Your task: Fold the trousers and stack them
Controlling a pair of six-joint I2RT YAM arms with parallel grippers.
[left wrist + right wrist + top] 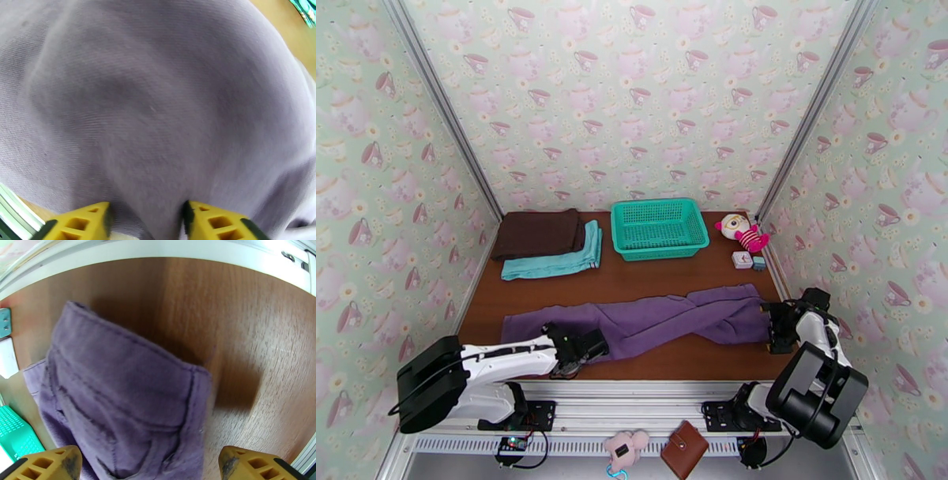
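We are finding the trousers (656, 320) lying outstretched across the table (671, 363).
Overhead, the left gripper (588, 347) is meeting the leg's near edge and the right gripper (773, 328) the waist. At the left wrist, its fingers (85, 223) are pinching cloth. At the right wrist, the jaws are gaping astride the waistband.

We see purple trousers (158, 110) bulging close to the lens. Our left tool (145, 221) pinches a ridge of cloth between 2 yellow fingers (215, 221). Brown surface (286, 27) shows top right.
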